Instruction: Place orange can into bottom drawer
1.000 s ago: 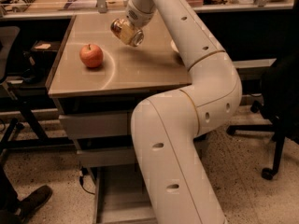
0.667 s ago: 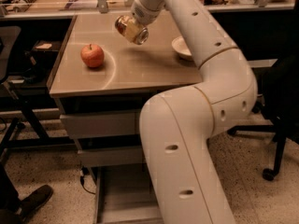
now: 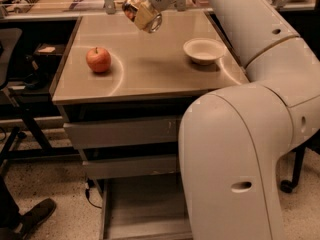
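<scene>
tool: we see the two-finger tool [image 3: 141, 6] on the white arm clenched around the small cylindrical orange can [image 3: 150, 21], which has silvery metal ends and a mottled orange-brown side.
can position: the orange can is held in the air, tilted, above the far part of the tan flat-topped desk [image 3: 150, 71]. it does not touch the top.
drawer: the wide shallow grey metal bottom drawer [image 3: 145, 209] stands pulled out under the desk, and its tray is open to view. the two grey upper drawers [image 3: 120, 132] sit closed above it.
done so far: we judge the pick as done, since the can is off the desk and in the grasp. the drawer needs no opening.
left to do: we expect the can must be carried forward past the front edge, lowered to the tray and let go. it is well apart from the drawer now.
bystanders: a round red apple [image 3: 98, 59] sits on the left of the desk and a white shallow bowl [image 3: 204, 50] on the right. both are apart from the can.
writing: we can read no brand or label on the can, and we see no text on the drawer fronts.
</scene>
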You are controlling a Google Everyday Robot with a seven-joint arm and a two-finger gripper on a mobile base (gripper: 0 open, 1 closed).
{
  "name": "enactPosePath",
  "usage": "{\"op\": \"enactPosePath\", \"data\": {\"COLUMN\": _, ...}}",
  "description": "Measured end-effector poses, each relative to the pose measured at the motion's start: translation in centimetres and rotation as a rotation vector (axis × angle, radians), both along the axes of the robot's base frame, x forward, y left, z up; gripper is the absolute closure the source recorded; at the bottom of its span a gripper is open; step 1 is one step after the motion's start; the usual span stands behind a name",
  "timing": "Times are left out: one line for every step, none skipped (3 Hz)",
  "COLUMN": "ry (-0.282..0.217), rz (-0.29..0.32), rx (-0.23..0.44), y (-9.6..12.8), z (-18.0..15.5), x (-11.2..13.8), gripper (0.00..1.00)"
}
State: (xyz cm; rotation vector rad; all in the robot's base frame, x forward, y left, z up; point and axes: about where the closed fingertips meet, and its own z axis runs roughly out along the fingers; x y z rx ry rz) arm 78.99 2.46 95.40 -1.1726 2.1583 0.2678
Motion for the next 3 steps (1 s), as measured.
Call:
{"op": "enactPosePath", "data": {"ry": 0.016, "rz": 0.008, "rx": -0.005, "y": 0.1, "z": -0.3, "x": -0.6, "gripper": 1.00}}
{"op": "enactPosePath", "data": {"ry": 0.033, "rz": -0.027, "rx": 0.005, "y": -0.9, "z": 0.6, "x": -3.1, "gripper": 1.00}}
{"op": "enactPosePath", "data": {"ry": 0.042, "rz": -0.063, "rx": 0.012, "y": -1.7, "z": 1.7, "x": -6.9, "gripper": 1.00}}
